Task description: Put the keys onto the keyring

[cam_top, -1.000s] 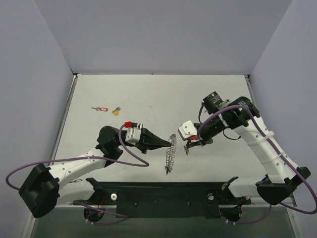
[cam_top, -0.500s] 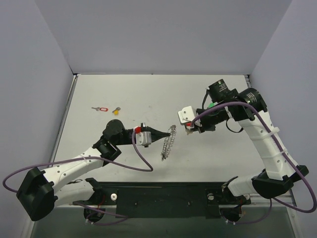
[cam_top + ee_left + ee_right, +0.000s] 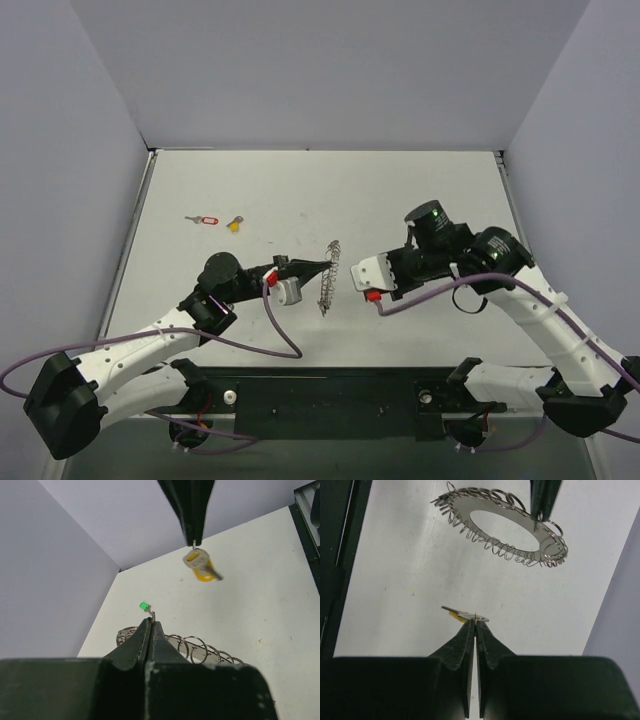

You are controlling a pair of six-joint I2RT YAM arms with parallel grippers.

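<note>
Keyring (image 3: 192, 646): stiff flat metal ring with small wire rings around its edge, hanging from the left gripper over the middle of the table (image 3: 420, 190).
Left gripper (image 3: 151, 628): jaws pressed together on 1 small ring at the keyring's edge.
Green key (image 3: 144, 606): tiny, just above those fingertips; its attachment cannot be told.
Held key (image 3: 462, 614): yellow-headed, just beside the keyring, not touching it.
Right gripper (image 3: 473, 622): clamped on the held key.
Red-tag key (image 3: 203, 219) and yellow key (image 3: 234, 224): 2 lying side by side, far left, well apart from both arms.
</note>
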